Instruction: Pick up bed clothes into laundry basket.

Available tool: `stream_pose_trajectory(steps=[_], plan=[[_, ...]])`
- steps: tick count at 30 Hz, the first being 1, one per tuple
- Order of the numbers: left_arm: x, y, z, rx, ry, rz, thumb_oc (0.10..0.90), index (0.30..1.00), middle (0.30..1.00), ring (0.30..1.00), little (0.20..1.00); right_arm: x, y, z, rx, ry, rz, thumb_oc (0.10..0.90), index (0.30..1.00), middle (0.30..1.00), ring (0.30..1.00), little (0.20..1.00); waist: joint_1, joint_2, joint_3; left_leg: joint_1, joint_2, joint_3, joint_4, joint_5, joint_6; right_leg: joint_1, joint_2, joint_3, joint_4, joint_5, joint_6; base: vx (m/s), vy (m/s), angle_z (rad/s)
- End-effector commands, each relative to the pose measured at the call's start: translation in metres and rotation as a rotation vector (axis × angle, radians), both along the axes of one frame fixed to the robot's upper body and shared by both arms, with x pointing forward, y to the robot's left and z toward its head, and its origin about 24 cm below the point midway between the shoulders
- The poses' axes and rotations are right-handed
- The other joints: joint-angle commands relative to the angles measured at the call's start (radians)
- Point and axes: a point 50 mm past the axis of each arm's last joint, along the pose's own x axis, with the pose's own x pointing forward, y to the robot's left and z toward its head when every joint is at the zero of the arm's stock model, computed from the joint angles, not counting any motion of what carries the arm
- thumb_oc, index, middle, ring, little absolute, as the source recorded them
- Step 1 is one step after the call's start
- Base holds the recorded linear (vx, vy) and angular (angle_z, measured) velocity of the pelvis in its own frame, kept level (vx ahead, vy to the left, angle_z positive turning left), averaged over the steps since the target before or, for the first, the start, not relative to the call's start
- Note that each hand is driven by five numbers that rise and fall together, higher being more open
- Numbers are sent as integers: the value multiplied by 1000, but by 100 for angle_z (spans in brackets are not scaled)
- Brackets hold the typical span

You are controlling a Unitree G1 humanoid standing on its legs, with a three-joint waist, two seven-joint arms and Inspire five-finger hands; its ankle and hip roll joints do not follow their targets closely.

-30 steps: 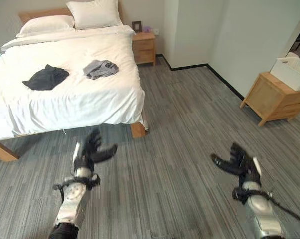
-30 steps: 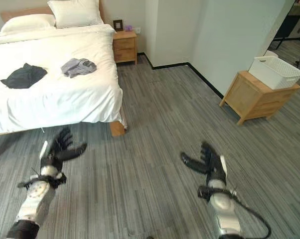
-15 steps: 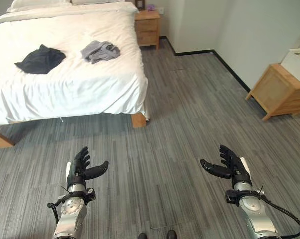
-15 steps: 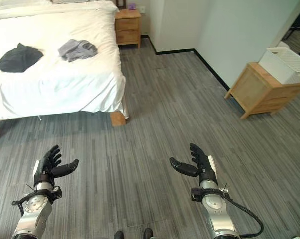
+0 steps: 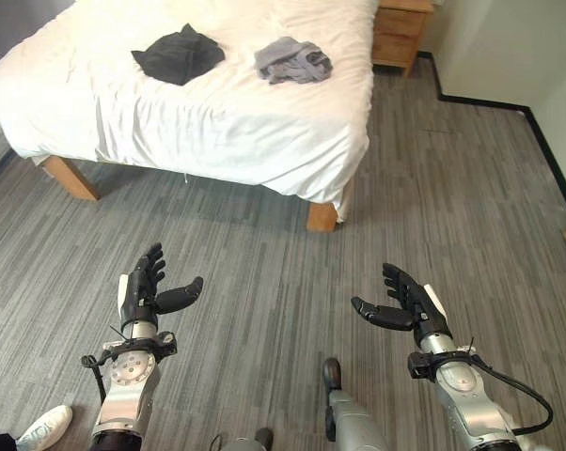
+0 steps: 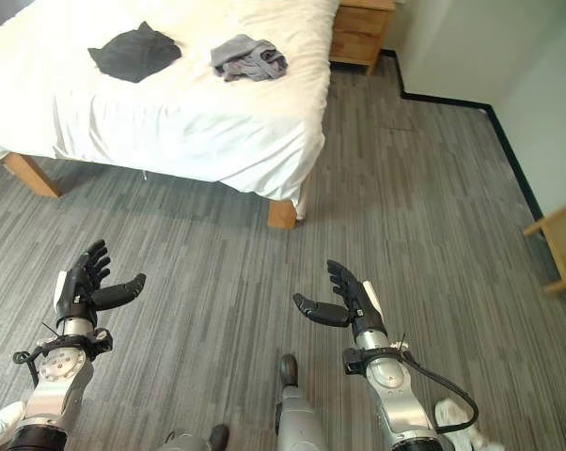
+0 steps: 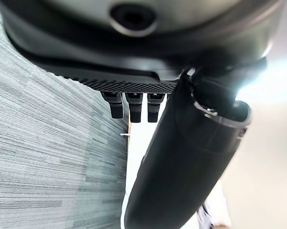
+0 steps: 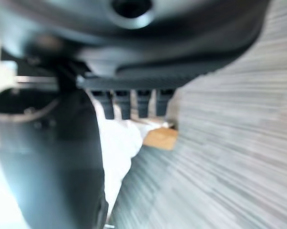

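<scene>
- Camera has swung left since half a second ago; the bed (image 5: 217, 113) now sits further right in view, clothes unmoved.
- Black garment (image 5: 178, 54) and grey garment (image 5: 293, 60) lie apart on the bed, the grey one nearer its right edge.
- Left hand (image 5: 144, 293) and right hand (image 5: 407, 305) hover over bare floor (image 5: 452, 188), fingers spread wide, holding nothing.
- No readable writing.

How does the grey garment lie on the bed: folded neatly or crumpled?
Crumpled. The grey garment sits in an uneven, bunched heap on the white bed, beside the black garment, with no flat folded edges.
</scene>
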Motion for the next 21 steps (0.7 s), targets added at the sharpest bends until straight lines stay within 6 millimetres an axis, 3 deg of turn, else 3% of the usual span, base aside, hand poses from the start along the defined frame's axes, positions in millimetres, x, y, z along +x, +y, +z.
stream_pose_trajectory(steps=[1,2,3,4,5,6,8,9,10,12,15,17,20,21], plan=[[22,-9,63,84,-302,-132,800,900,900,900,900,23,-10,63,-27,-306,4,800,900,900,900,900,-57,-15,-89,129,67,108,106,97,-136,20,-21,11,-2,73,39,482,-205,79],[20,-13,55,40,-281,-142,800,900,900,900,900,22,-11,63,-26,-307,8,800,900,900,900,900,-66,4,-112,77,104,142,264,332,-214,64,12,7,50,27,0,465,-279,58],[22,-16,57,32,-284,-155,800,900,900,900,900,23,-13,66,-22,-318,-10,800,900,900,900,900,-67,-9,-108,1,110,196,416,427,-226,103,8,-4,49,6,-30,631,-449,34],[23,-17,62,33,-299,-178,800,900,900,900,900,22,-14,69,12,-338,-27,800,900,900,900,900,-59,-25,-98,-100,111,234,572,454,-196,152,16,2,35,-22,-61,418,-507,-2],[26,-19,65,25,-314,-193,800,900,900,900,900,22,-15,71,37,-356,-35,800,900,900,900,900,-41,-43,-68,-182,115,271,696,440,-166,199,26,8,21,-40,-88,375,-523,-1],[29,-22,69,22,-328,-207,800,900,900,900,900,24,-15,72,34,-359,-43,800,900,900,900,900,-34,-63,-56,-239,115,308,732,417,-135,230,23,7,1,-50,-102,319,-434,15],[32,-27,75,-33,-368,-230,800,900,900,900,900,26,-16,74,19,-363,-55,800,900,900,900,900,3,-61,-21,-353,128,359,755,361,-127,305,44,24,-27,-73,-110,280,-239,-11],[32,-27,75,-33,-369,-230,800,900,900,900,900,26,-16,74,19,-363,-55,800,900,900,900,900,4,-63,-22,-356,125,360,753,365,-126,303,42,25,-29,-69,-110,402,-154,-53],[32,-30,75,-140,-408,-233,800,900,900,900,900,27,-14,78,21,-380,-38,800,900,900,900,900,21,-62,-22,-431,131,423,635,347,-143,355,44,22,-48,-87,-111,480,-83,-51],[29,-30,75,-262,-461,-229,800,900,900,900,900,22,-13,79,48,-393,-29,800,900,900,900,900,32,-48,-30,-435,142,490,451,350,-151,390,59,26,-54,-112,-108,535,-48,-15],[22,-18,82,-353,-565,-159,800,900,900,900,900,12,-17,71,49,-371,-49,800,900,900,900,900,56,-41,-48,-444,85,544,229,362,-138,453,83,45,-72,-143,-106,442,-20,-54],[18,-9,89,-340,-613,-112,800,900,900,900,900,6,-22,66,44,-357,-73,800,900,900,900,900,62,-42,-57,-437,55,594,181,377,-135,494,95,46,-83,-157,-108,352,-39,-38],[16,1,99,-257,-639,-81,800,900,900,900,900,3,-30,67,30,-357,-105,800,900,900,900,900,61,-45,-66,-422,64,656,182,391,-132,521,98,46,-83,-170,-114,258,18,-22],[12,8,105,-192,-648,-57,800,900,900,900,900,4,-32,69,32,-367,-112,800,900,900,900,900,65,-48,-86,-383,37,643,149,325,-101,536,77,39,-70,-200,-95,447,115,17]])
